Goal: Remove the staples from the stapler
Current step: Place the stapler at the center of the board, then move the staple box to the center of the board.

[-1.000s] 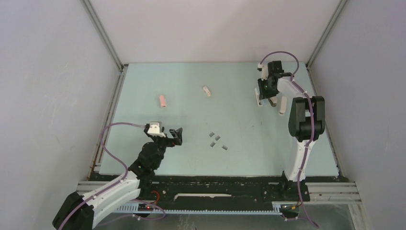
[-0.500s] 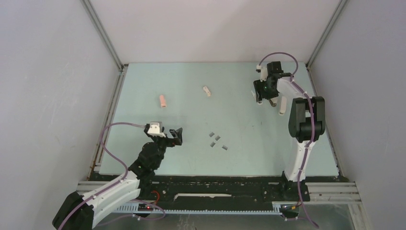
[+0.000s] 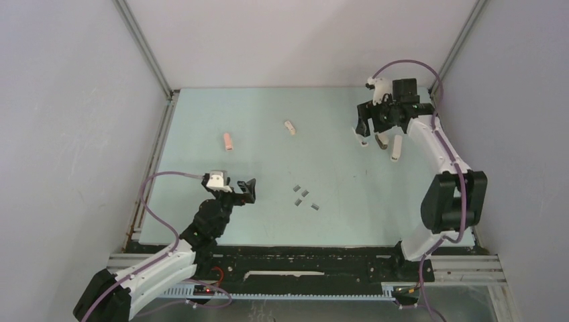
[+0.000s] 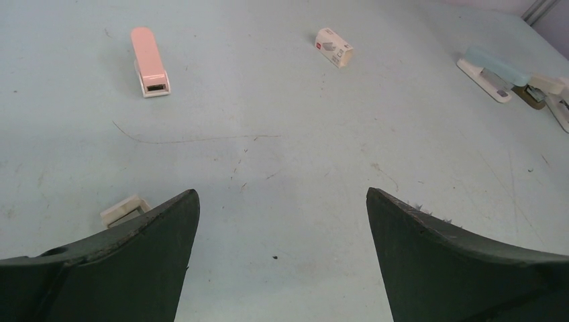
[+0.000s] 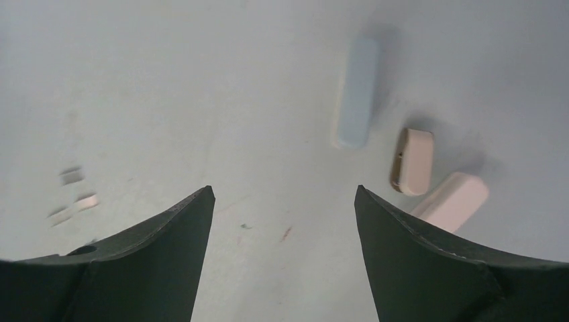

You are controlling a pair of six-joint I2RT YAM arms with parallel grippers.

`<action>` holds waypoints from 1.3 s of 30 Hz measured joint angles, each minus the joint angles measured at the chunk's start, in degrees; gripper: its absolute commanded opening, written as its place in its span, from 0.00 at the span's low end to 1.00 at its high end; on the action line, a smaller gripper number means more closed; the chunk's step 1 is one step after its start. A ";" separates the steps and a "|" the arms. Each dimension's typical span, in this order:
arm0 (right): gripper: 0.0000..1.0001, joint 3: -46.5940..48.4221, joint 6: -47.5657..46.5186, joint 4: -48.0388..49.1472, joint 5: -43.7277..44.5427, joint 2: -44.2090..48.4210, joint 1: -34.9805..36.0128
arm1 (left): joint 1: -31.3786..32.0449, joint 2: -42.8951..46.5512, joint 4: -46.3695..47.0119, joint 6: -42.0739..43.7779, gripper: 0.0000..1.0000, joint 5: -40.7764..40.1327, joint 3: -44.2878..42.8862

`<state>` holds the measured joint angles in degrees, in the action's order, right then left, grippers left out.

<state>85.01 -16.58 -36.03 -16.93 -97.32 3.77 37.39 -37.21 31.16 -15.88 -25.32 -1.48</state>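
Observation:
Several small grey staples point(image 3: 304, 196) lie loose on the mat near its middle, and a few of them show blurred at the left of the right wrist view point(image 5: 72, 191). A pale blue stapler point(image 5: 357, 94) lies closed on the mat at the far right point(image 3: 363, 140), with a beige piece point(image 5: 412, 161) and a pinkish-white stapler point(image 5: 451, 201) beside it. My right gripper point(image 5: 284, 193) hovers over them point(image 3: 371, 129), open and empty. My left gripper point(image 4: 282, 194) is wide open and empty at the near left point(image 3: 245, 190), left of the staples.
A pink stapler point(image 3: 228, 141) lies at the far left and a small white box point(image 3: 289, 127) at the far middle. A small pale strip point(image 4: 124, 209) rests by my left finger. Grey walls close in the mat on three sides.
My right gripper has opened wide, and its arm has swung out to the right and risen above the pale blue stapler. The left arm has not moved.

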 measured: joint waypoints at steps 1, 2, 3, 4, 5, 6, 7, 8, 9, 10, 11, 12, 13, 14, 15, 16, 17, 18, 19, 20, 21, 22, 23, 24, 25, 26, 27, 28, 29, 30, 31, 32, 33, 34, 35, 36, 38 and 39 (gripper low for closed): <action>0.85 -0.79 -0.76 -0.11 -2.69 1.79 -0.02 | 0.00 0.20 0.00 0.00 1.00 0.00 0.00; 0.85 -1.51 -1.42 -0.33 -5.29 3.19 -0.04 | 0.00 0.48 0.02 0.00 1.00 -0.02 0.00; 0.85 -2.64 -2.38 -0.68 -8.68 4.96 -0.04 | 0.00 0.87 0.00 0.00 1.00 -0.04 0.00; 0.85 -3.65 -3.06 -1.09 -11.37 6.45 0.00 | 0.00 1.20 0.02 -0.02 1.00 -0.07 0.00; 0.85 -4.85 -3.91 -1.60 -14.29 8.09 0.15 | 0.00 1.75 0.02 -0.02 1.00 -0.09 0.00; 0.86 -5.86 -4.61 -2.05 -16.68 9.46 0.42 | 0.00 2.16 0.02 -0.04 1.00 -0.15 0.00; 0.86 -7.23 -5.57 -2.43 -19.69 11.21 0.87 | 0.00 2.73 0.00 -0.07 1.00 -0.31 0.00; 0.85 -8.13 -6.14 -2.58 -21.68 12.44 1.27 | 0.00 3.34 0.02 -0.11 1.00 -0.66 0.00; 0.86 -9.14 -6.69 -2.49 -23.67 13.66 1.70 | 0.00 3.69 0.00 -0.11 1.00 -0.94 0.00; 0.85 -10.49 -7.34 -2.32 -25.97 15.17 2.16 | 0.00 4.13 0.00 -0.11 1.00 -1.25 0.00; 0.85 -11.54 -7.74 -2.27 -27.63 16.37 2.45 | 0.00 4.42 0.00 -0.11 1.00 -1.51 0.00; 0.85 -12.87 -8.15 -2.01 -29.64 17.70 2.86 | 0.00 4.74 0.00 -0.11 1.00 -1.62 0.00; 0.86 -13.79 -8.48 -1.86 -31.17 18.67 3.08 | 0.00 4.92 0.00 -0.13 1.00 -1.70 0.00; 0.85 -14.73 -8.90 -1.57 -32.72 19.54 3.23 | 0.00 5.03 -0.02 -0.11 1.00 -1.77 0.00; 0.85 -15.85 -9.29 -1.18 -34.64 20.41 3.30 | 0.00 5.03 -0.04 -0.13 1.00 -1.95 0.02; 0.85 -16.55 -9.46 -0.98 -35.89 20.79 3.32 | 0.00 5.07 -0.13 -0.13 1.00 -2.10 0.00; 0.85 -17.14 -9.73 -0.85 -37.33 20.85 3.32 | 0.00 5.07 -0.33 -0.15 1.00 -2.32 0.00; 0.85 -17.59 -9.94 -0.81 -38.77 20.72 3.32 | 0.00 5.03 -0.76 -0.33 1.00 -2.91 0.00; 0.85 -17.86 -10.01 -0.81 -39.98 20.39 3.32 | 0.00 4.96 -1.11 -0.61 1.00 -3.37 0.00; 0.85 -18.03 -10.05 -0.83 -41.29 19.96 3.32 | 0.00 4.90 -1.90 -0.74 1.00 -4.11 -0.04; 0.85 -18.08 -10.10 -0.85 -42.49 19.41 3.34 | 0.00 4.74 -2.47 -0.92 1.00 -4.70 -0.04; 0.85 -18.10 -10.14 -0.85 -43.45 18.86 3.48 | 0.00 4.52 -2.99 -1.16 1.00 -5.14 -0.04; 0.85 -18.10 -10.16 -0.85 -44.00 18.40 3.69 | 0.00 4.33 -3.48 -1.20 1.00 -5.44 -0.04; 0.85 -18.12 -10.19 -0.85 -44.35 17.97 4.02 | 0.00 4.02 -4.04 -1.22 1.00 -5.68 -0.07; 0.85 -18.12 -10.21 -0.85 -44.52 17.73 4.33 | 0.00 3.78 -4.44 -1.22 1.00 -5.86 -0.11; 0.85 -18.12 -10.25 -0.85 -44.61 17.62 4.63 | 0.00 3.43 -4.94 -1.22 1.00 -5.92 -0.24; 0.85 -18.12 -10.29 -0.85 -44.72 17.62 4.94 | 0.00 2.99 -5.42 -1.22 1.00 -5.99 -0.46; 0.85 -18.12 -10.36 -0.85 -44.87 17.62 5.22 | 0.00 2.58 -5.97 -1.22 1.00 -5.99 -0.87; 0.85 -18.12 -10.40 -0.85 -44.96 17.62 5.49 | 0.00 2.16 -6.40 -1.22 1.00 -5.99 -1.44; 0.85 -18.12 -10.40 -0.85 -44.98 17.62 5.64 | 0.00 1.79 -6.80 -1.25 1.00 -5.97 -2.01; 0.85 -18.12 -10.43 -0.85 -44.98 17.62 5.73 | 0.00 1.40 -7.21 -1.31 1.00 -5.88 -2.73; 0.85 -18.12 -10.45 -0.85 -44.98 17.62 5.77 | 0.00 1.03 -7.72 -1.68 1.00 -5.66 -3.67; 0.85 -18.12 -10.47 -0.85 -44.96 17.62 5.81 | -0.02 0.61 -8.09 -1.92 1.00 -5.22 -4.68; 0.85 -18.12 -10.51 -0.85 -44.94 17.62 5.79 | -0.02 0.31 -8.31 -2.19 1.00 -4.39 -5.64; 0.85 -18.12 -10.54 -0.85 -44.92 17.62 5.77 | -0.07 0.11 -8.35 -2.51 1.00 -3.50 -6.60; 0.85 -18.12 -10.56 -0.85 -44.92 17.62 5.75 | -0.09 0.07 -8.37 -2.75 1.00 -2.71 -7.26; 0.85 -18.12 -10.56 -0.85 -44.92 17.62 5.70 | -0.50 -0.35 -8.33 -3.67 1.00 -0.22 -9.14; 0.85 -18.12 -10.56 -0.85 -44.89 17.62 5.62 | -0.72 -0.70 -8.17 -3.85 1.00 0.90 -9.90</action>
<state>66.89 -27.14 -36.88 -61.82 -79.70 9.39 36.67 -37.91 22.98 -19.73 -24.43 -11.38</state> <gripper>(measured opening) 0.851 0.996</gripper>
